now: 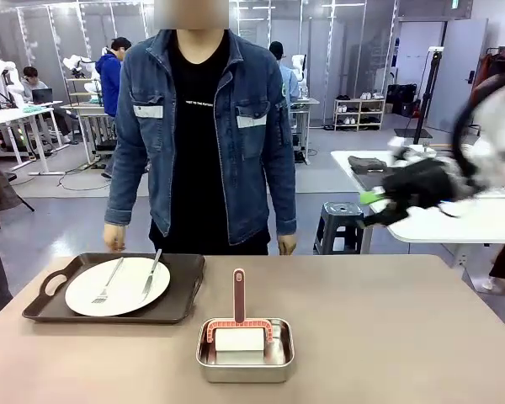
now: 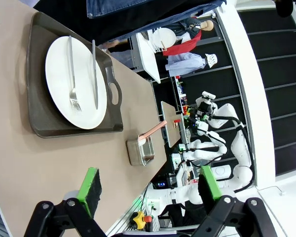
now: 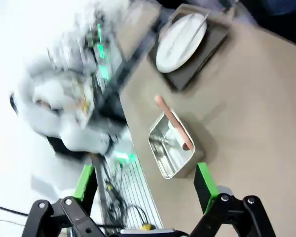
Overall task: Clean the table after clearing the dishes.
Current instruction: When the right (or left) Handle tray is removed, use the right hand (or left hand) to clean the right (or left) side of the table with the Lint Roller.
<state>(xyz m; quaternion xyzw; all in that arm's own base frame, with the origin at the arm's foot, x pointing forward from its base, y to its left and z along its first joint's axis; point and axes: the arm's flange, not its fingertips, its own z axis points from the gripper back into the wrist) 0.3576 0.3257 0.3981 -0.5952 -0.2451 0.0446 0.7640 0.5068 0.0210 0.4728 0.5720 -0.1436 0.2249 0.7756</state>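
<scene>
On the left of the beige table [image 1: 387, 320] lies a dark tray [image 1: 42, 305] holding a white plate [image 1: 126, 290] with a fork [image 1: 107, 284] and a knife [image 1: 152, 274]. In the left wrist view the plate [image 2: 59, 74] and tray [image 2: 37, 118] lie ahead of my left gripper [image 2: 149, 190], which is open and empty above the table [image 2: 19, 163]. My right gripper [image 1: 373, 206] hangs blurred, high off the table's right side. In its own view the right gripper [image 3: 145, 185] is open and empty, above the table [image 3: 246, 108] with the plate [image 3: 181, 42] far off.
A small steel pan [image 1: 245, 360] with a red-handled white scrubber [image 1: 239, 324] stands at the front middle; it also shows as the pan [image 2: 140, 150] and the pan [image 3: 172, 148]. A person in a denim jacket [image 1: 198, 126] stands at the far edge, hands down.
</scene>
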